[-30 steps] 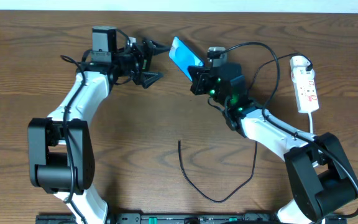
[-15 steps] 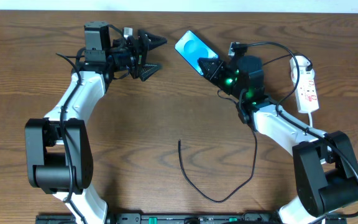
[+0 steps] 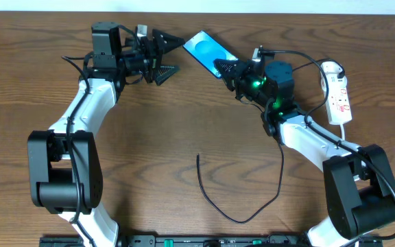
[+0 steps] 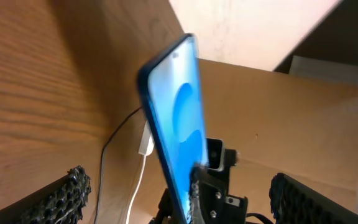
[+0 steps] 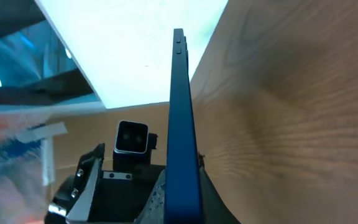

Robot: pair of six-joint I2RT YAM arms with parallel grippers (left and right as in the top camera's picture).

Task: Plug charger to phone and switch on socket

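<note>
The phone (image 3: 206,49), dark-blue-framed with a blue-cyan screen, is lifted off the table near the far edge, and my right gripper (image 3: 226,67) is shut on its lower right end. From the right wrist I see it edge-on as a dark blue strip (image 5: 182,118) clamped between the jaws. Just left of the phone my left gripper (image 3: 167,55) stands open; in its wrist view the phone (image 4: 176,124) stands between the wide-apart fingertips (image 4: 64,194) without touching them. The charger (image 3: 241,214) lies as a thin black loop on the table, its tip (image 3: 197,157) free. At the right edge lies the white socket (image 3: 337,96).
A white cord (image 3: 346,134) trails from the socket toward the right arm's base. Black cabling arches from the right wrist back along the right arm. The table's far edge runs just behind the phone and both grippers.
The right gripper has carried the phone up and toward the far edge, turning it flatter. The left gripper has risen, closer to the phone's free end, staying open.
</note>
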